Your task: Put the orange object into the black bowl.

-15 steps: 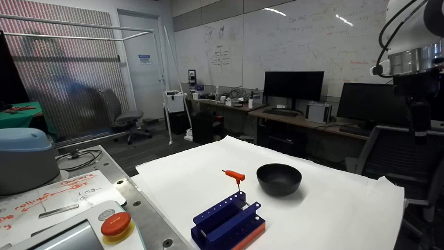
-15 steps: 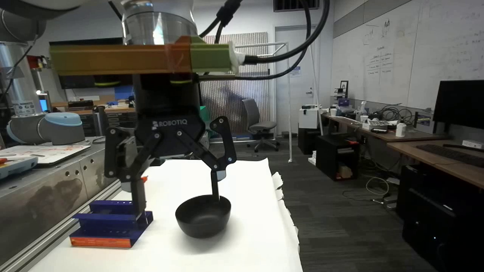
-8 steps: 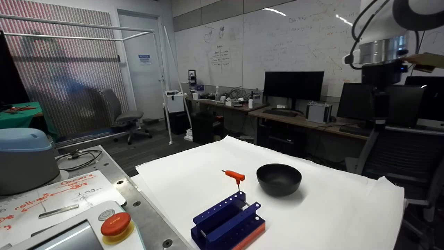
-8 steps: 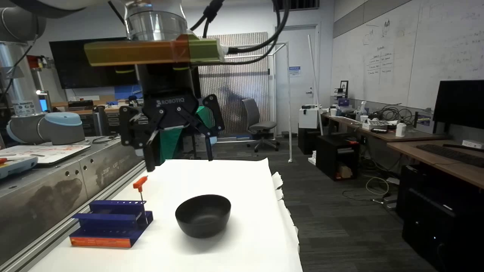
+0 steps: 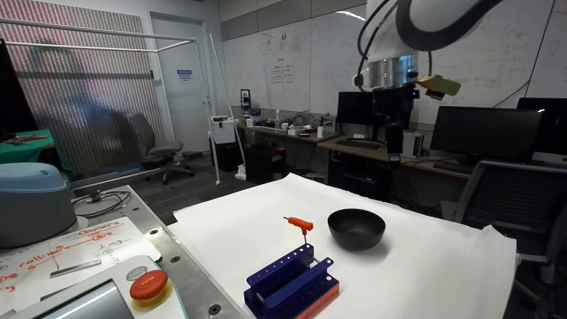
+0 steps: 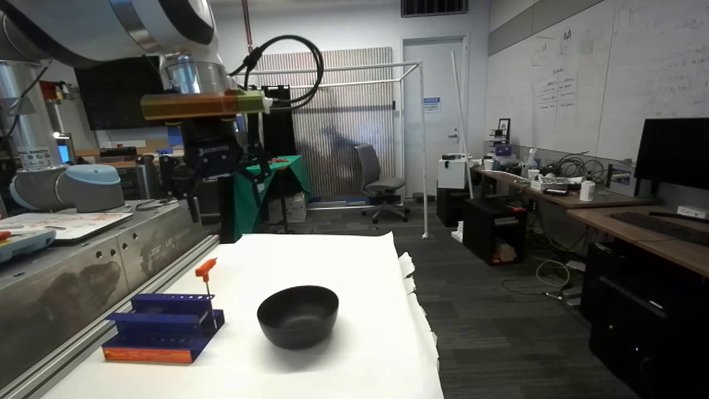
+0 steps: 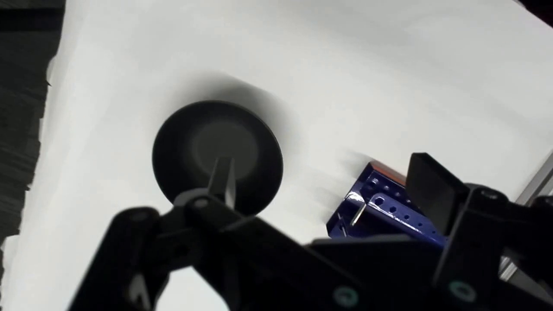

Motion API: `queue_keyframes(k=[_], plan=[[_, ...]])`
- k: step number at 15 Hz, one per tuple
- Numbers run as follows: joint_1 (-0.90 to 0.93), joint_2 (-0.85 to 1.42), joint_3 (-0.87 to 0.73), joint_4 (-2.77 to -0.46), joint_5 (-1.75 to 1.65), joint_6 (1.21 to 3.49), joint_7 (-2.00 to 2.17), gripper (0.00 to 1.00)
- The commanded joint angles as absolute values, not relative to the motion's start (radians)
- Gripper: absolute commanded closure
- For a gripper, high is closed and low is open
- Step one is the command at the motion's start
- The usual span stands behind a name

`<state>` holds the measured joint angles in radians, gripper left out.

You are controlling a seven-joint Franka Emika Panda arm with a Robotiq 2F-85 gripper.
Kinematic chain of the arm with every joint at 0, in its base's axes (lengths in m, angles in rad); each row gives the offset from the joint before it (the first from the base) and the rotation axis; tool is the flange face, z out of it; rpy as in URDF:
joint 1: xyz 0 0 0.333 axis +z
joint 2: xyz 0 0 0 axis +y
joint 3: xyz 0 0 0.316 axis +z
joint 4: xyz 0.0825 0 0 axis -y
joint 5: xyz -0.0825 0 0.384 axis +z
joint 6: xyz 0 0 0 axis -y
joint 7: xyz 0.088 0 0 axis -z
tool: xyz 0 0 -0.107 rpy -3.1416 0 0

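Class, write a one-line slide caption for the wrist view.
Looking down past the open hand: the black bowl and the partly hidden blue rack on a white sheet.

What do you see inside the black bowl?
No object shows inside the black bowl, only its bare dark interior. In the wrist view, a gripper finger covers part of it.

Rack (image 6: pixel 159 329) w/ tool (image 6: pixel 205 270) in it sits L of bowl (image 6: pixel 297 321) on tbl (image 6: pixel 382 354) in both exterior views.

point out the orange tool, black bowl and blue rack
Orange tool (image 5: pixel 302 223): in an exterior view, on its handle.
Black bowl (image 7: pixel 222 141): wrist view, on its inside bottom.
Blue rack (image 5: pixel 294 289): in an exterior view, on its nearer rail.
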<state>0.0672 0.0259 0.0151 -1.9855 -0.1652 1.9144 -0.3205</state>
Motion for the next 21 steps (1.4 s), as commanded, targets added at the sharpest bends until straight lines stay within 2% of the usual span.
queue_keyframes(k=[1, 10, 19, 20, 21], plan=[[0.089, 0.206, 0.064, -1.818, -0.161, 1.902, -0.293, 0.0], [0.144, 0.513, 0.11, -1.515, -0.141, 1.926, -0.142, 0.0], [0.166, 0.721, 0.102, -1.296, -0.113, 1.884, -0.083, 0.0], [0.163, 0.732, 0.103, -1.285, -0.108, 1.862, -0.089, 0.25], [0.161, 0.743, 0.104, -1.273, -0.099, 1.844, -0.084, 0.27]])
